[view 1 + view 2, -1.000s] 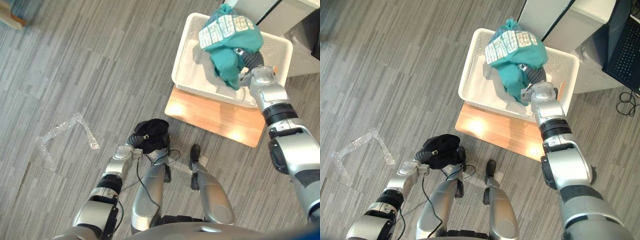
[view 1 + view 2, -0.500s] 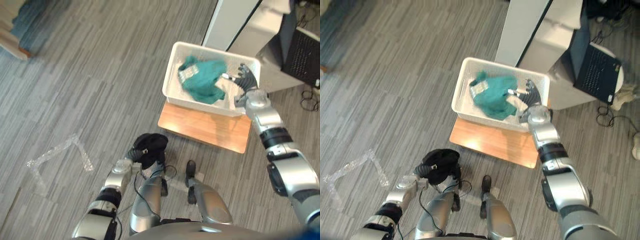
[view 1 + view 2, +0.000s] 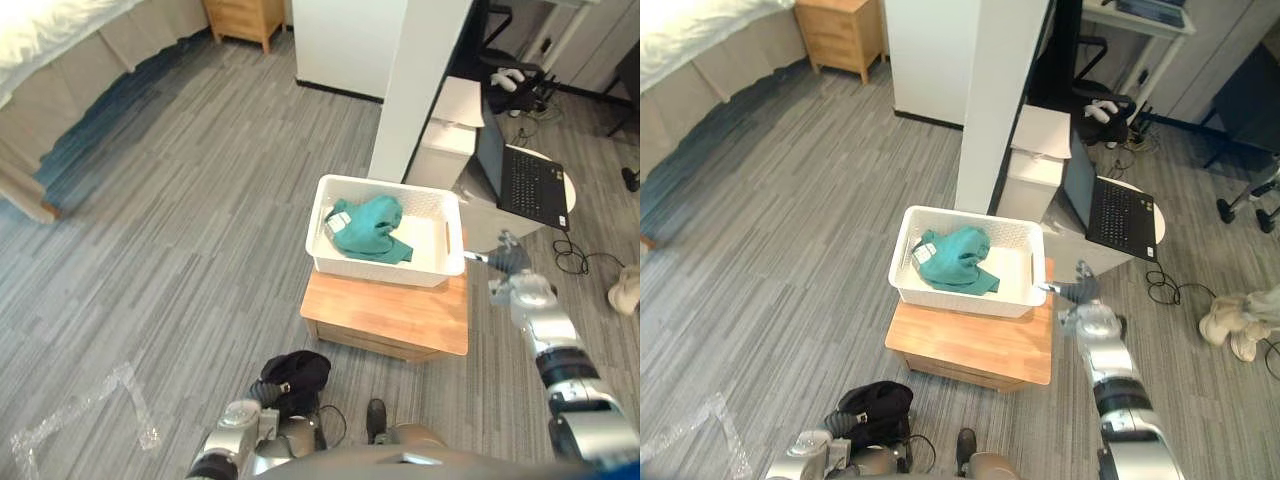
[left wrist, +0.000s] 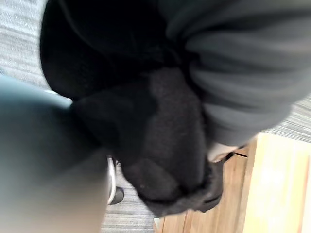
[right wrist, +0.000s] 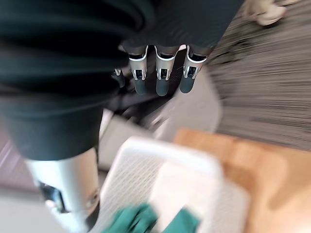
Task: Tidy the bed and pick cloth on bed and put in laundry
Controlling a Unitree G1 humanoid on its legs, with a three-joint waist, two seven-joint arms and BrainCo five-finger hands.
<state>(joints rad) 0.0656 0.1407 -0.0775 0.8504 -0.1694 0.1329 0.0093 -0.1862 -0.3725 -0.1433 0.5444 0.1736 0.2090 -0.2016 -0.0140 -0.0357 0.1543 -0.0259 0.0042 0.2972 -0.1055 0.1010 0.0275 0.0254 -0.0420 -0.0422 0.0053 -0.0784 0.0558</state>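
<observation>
A teal cloth point(image 3: 367, 226) lies crumpled in the left half of the white laundry basket point(image 3: 449, 262), which stands on a low wooden stand point(image 3: 390, 322). My right hand point(image 3: 506, 260) hovers just right of the basket, open, its fingers point(image 5: 156, 80) straight and holding nothing. Low in front of me a bundle of black cloth point(image 3: 297, 374) sits over my left hand point(image 4: 243, 73), covering it in the left wrist view.
A bed point(image 3: 50, 35) and a wooden nightstand point(image 3: 243, 14) stand at the far left. Behind the basket rise a white pillar point(image 3: 420, 80) and a white bin point(image 3: 446, 135). An open laptop point(image 3: 525, 180) rests at the right. Clear plastic wrap point(image 3: 80, 420) lies on the floor.
My right hand released the teal cloth into the basket and drew back to the basket's right side. The camera rose and pulled away, so more of the room shows. The black bundle stays on my left hand.
</observation>
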